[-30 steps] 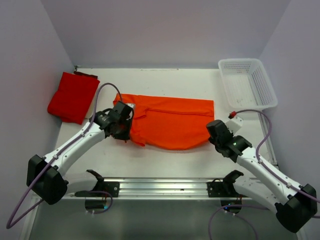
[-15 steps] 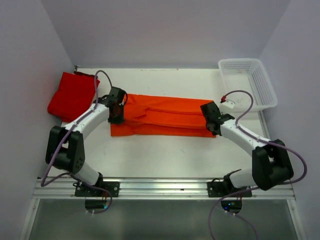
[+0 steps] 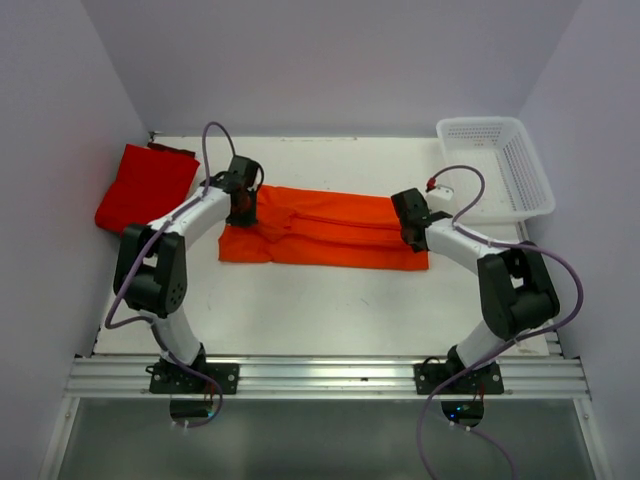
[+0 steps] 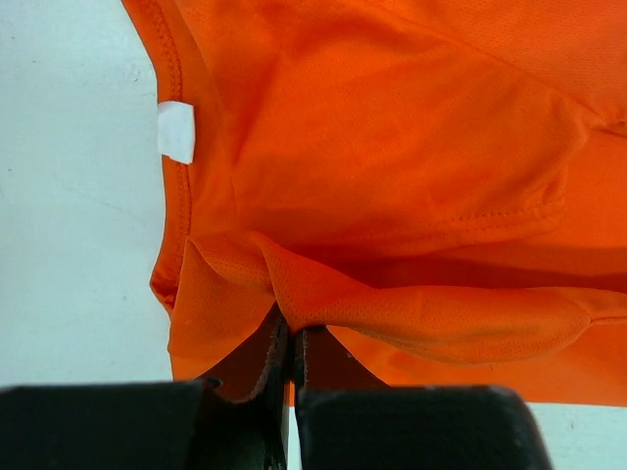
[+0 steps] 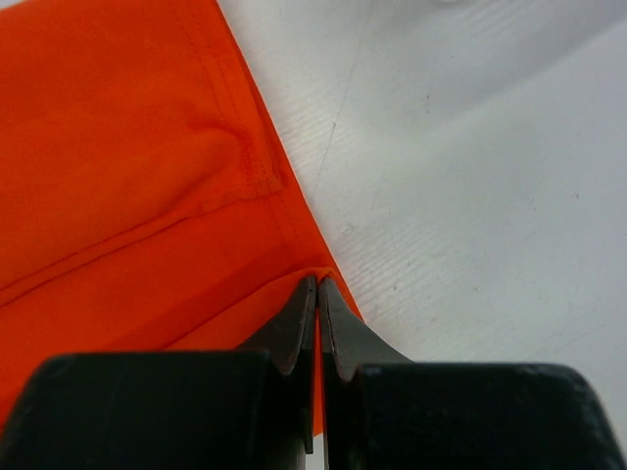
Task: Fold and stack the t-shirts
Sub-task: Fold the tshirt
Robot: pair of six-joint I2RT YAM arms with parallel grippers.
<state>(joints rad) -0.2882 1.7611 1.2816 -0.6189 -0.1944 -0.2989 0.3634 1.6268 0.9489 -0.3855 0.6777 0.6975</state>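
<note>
Left gripper [image 4: 290,338], right gripper [image 5: 317,294] tight on orange t-shirt [image 3: 320,230] — white label [image 4: 176,131] only in left wrist view

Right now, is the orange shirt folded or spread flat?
Partly folded: the orange t-shirt lies as a narrow band of overlapping layers, left hand and right hand pinching its ends.

arms [image 3: 190,222]: white links, black joints | cables [image 3: 206,150]: purple | left claw [image 4: 291,338], right claw [image 5: 315,289]: black, tapered

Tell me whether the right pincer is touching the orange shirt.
Touching. The right wrist view shows the right pincer closed on the orange shirt, with the cloth's edge pinched between its two fingers.
</note>
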